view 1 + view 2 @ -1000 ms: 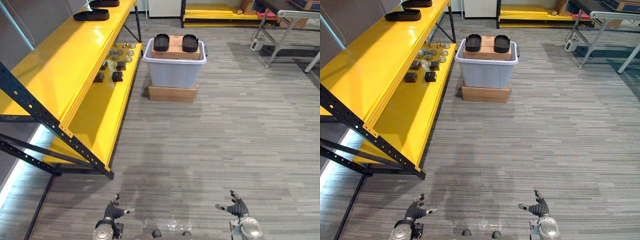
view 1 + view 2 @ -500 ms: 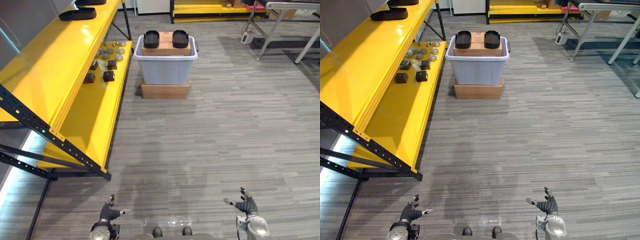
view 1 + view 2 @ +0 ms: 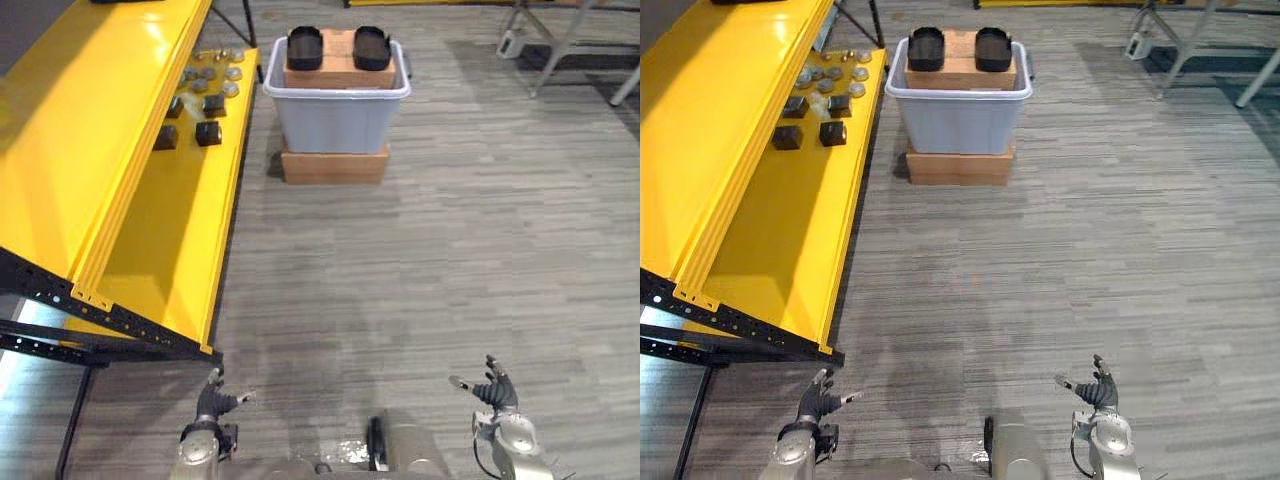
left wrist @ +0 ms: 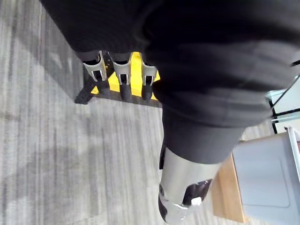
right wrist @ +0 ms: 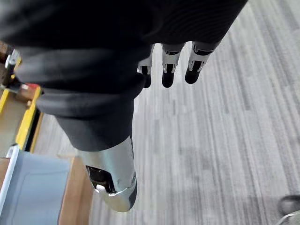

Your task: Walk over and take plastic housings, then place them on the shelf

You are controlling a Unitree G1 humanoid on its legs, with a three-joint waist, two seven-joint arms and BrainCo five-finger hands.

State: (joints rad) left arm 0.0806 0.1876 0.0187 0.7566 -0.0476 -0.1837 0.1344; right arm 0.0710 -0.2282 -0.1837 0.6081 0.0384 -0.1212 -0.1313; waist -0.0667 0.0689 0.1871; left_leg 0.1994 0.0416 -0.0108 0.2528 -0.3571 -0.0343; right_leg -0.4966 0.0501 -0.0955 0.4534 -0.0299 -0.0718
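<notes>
Two black housings are seated at the left and right ends of a carton in the grey bin, near the yellow shelf. The left hand and right hand are held low, fingers relaxed, apparently empty.

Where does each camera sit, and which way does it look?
Left eye view: on the head, looking down at floor, yellow shelf, grey bin with black housings; left hand and right hand show, open.
Right eye view: beside it, sharing that scene.
Left wrist view: on the left wrist, facing along its fingers to shelf and bin.
Right wrist view: on the right wrist, facing along its fingers to floor and bin.
Both wrist views share the bin.
</notes>
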